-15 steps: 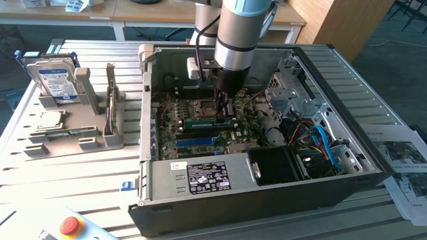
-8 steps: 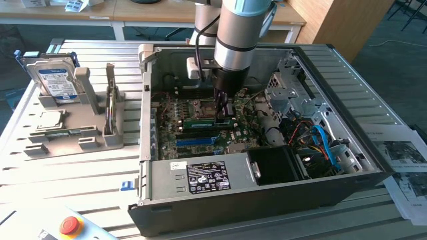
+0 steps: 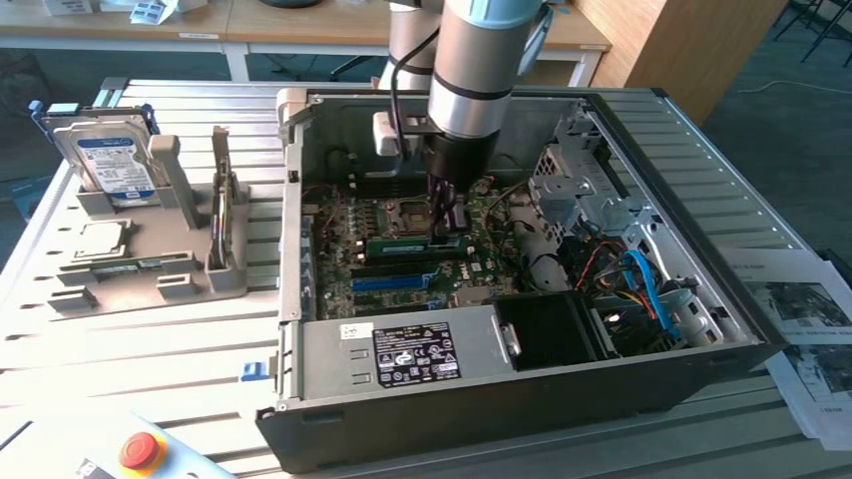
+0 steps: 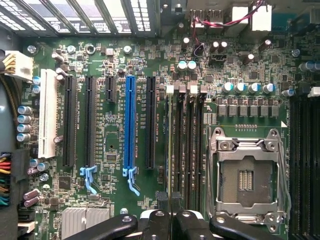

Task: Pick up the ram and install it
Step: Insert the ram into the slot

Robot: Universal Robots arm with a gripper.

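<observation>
The ram (image 3: 403, 242) is a thin green stick lying level just over the motherboard's memory slots (image 4: 192, 145), inside the open computer case (image 3: 533, 404). My gripper (image 3: 446, 228) reaches straight down into the case and is shut on the stick's end on the exterior view's right. In the wrist view the ram (image 4: 170, 145) shows edge-on as a narrow green line running away from my gripper (image 4: 170, 200), lined up with the outermost memory slot beside the black expansion slots. Whether the stick is seated in the slot I cannot tell.
An empty processor socket (image 4: 245, 180) lies beside the memory slots, and a blue expansion slot (image 4: 130, 125) on their other side. On the exterior view's left a grey fixture (image 3: 147, 269) holds a hard drive (image 3: 114, 160) and a silver processor chip (image 3: 100, 239). Loose cables (image 3: 639, 279) and the power supply (image 3: 399, 354) crowd the case.
</observation>
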